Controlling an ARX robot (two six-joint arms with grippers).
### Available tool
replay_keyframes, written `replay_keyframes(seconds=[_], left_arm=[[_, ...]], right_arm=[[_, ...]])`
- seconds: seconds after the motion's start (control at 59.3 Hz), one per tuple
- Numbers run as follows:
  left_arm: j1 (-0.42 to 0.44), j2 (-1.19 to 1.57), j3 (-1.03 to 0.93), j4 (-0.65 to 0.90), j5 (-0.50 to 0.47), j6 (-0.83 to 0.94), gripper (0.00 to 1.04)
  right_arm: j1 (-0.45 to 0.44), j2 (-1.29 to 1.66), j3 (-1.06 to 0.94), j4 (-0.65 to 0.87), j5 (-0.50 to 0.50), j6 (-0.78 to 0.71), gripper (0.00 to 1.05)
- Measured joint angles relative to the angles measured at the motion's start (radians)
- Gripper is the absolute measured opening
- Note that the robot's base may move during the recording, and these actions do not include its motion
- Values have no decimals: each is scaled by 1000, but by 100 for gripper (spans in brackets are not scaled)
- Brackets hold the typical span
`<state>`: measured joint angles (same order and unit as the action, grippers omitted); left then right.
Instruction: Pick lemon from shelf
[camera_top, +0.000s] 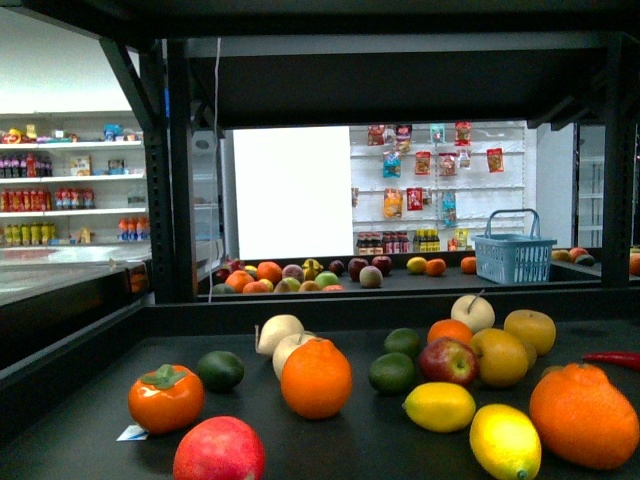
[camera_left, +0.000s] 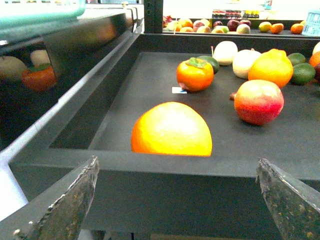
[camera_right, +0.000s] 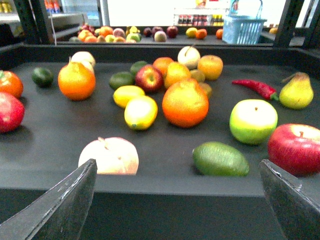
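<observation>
Currently listed: lemon (camera_top: 505, 441), the nearer of two, lying on the shelf (camera_top: 370, 445) at front right, just beside a big bumpy orange (camera_top: 583, 415). I judge it light, firm, waxy-skinned and apt to roll, best taken across its narrow middle, not its pointed ends. My right pincer (camera_right: 176, 161) is spread wide, empty, outside the front lip. My left pincer (camera_left: 177, 159) is likewise wide and empty.
</observation>
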<state>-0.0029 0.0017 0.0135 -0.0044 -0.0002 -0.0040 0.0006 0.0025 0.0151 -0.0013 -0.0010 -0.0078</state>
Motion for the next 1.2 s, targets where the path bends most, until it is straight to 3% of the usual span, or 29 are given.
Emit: replay_keyframes(seconds=[1.114,1.198], left_arm=[[0,0,0,0,0,0,97],[-33,51,26,-88,-88,-84,97]], right_arm=[[0,0,0,0,0,4,97],[0,0,0,0,0,4,97]])
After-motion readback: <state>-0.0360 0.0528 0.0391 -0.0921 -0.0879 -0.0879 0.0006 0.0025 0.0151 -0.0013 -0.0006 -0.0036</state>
